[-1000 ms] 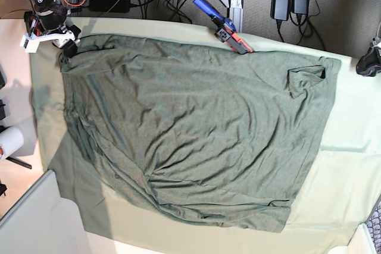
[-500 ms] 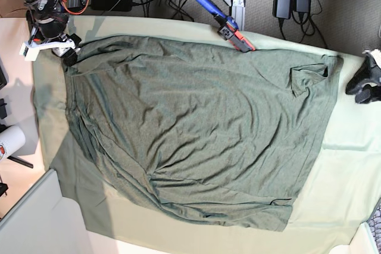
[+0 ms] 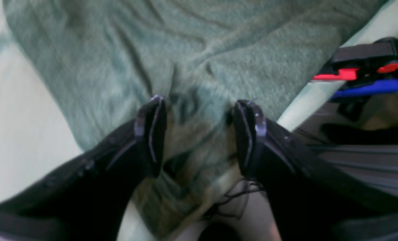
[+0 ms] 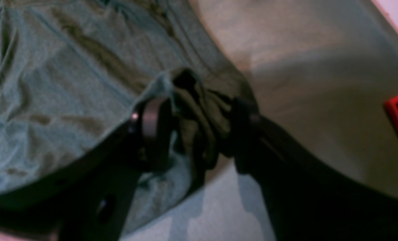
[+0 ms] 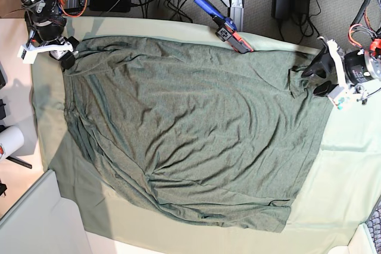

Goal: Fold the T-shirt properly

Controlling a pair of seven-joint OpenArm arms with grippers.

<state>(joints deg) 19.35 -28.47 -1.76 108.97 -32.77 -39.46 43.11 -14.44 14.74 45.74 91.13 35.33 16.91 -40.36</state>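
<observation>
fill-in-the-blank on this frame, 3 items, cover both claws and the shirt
1. The right claw is open around a bunched corner of the ____.
2. The left claw has its jaws ____ over the T-shirt edge.
3. Under the T-shirt lies a paler mint-green ____.
4. The red and blue tool lies at the table's ____ edge in the base view.

Missing words: T-shirt; open; cloth; top
</observation>
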